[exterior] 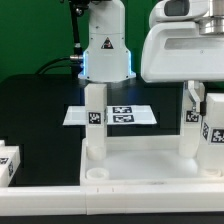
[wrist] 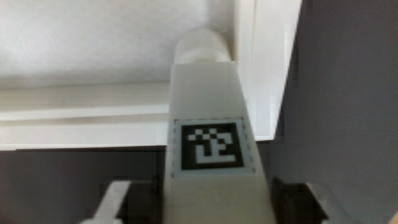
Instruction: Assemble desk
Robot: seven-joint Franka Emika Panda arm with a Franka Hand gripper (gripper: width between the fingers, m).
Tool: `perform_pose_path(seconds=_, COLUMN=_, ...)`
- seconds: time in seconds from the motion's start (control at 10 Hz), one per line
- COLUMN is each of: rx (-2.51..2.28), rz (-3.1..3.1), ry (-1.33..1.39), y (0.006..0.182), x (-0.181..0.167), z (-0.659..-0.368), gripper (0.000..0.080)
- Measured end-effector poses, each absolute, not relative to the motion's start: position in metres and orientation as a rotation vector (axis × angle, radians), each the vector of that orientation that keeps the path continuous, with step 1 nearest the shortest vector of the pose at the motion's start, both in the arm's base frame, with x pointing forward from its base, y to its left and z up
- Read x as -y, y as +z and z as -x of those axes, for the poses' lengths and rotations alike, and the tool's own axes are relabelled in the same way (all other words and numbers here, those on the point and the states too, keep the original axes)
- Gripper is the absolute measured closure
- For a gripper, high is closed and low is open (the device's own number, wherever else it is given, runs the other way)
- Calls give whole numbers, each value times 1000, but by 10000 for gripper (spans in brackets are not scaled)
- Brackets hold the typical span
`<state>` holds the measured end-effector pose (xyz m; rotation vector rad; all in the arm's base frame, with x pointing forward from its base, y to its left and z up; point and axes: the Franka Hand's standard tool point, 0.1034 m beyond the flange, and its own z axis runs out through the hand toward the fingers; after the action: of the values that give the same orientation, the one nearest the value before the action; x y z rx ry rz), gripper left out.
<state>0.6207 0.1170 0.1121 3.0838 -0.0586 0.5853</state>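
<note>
The white desk tabletop (exterior: 140, 158) lies in the middle of the exterior view with its rim up. One white tagged leg (exterior: 95, 118) stands in its corner on the exterior view's left. Two more tagged legs stand on the exterior view's right, one (exterior: 194, 120) in my gripper (exterior: 190, 97) nearer the edge and one behind it to the left. In the wrist view my gripper (wrist: 208, 203) straddles the leg (wrist: 214, 120), whose tag faces the camera, with a finger (wrist: 121, 203) on each side and dark pads against it. The tabletop rim (wrist: 107, 105) lies beyond.
A loose tagged leg (exterior: 8, 160) lies at the exterior view's left edge. The marker board (exterior: 112, 115) lies behind the tabletop, before the arm's base (exterior: 105, 50). A long white border rail (exterior: 60, 195) runs along the front.
</note>
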Motion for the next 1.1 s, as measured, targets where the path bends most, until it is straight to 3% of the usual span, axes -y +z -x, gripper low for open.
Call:
perform_pose_path(seconds=0.2, rx=56, rz=-3081, ry=605, y=112, x=-117, z=-620, gripper=515)
perform_pose_path(seconds=0.3, rx=55, rz=-3081, ry=605, y=112, x=-117, z=-620, gripper=462)
perform_pose_path(seconds=0.4, rx=54, rz=-3081, ry=603, y=112, x=-117, z=-620, gripper=328)
perform_pose_path(seconds=0.5, rx=61, rz=-3086, ry=566, y=113, x=-116, z=-620, gripper=328)
perform_pose_path(seconds=0.6, rx=76, rz=-3091, ry=539, y=117, x=-115, z=-626, gripper=185)
perform_pose_path(seconds=1.1, rx=148, rz=-3105, ry=210, y=125, x=-115, z=-642, gripper=151)
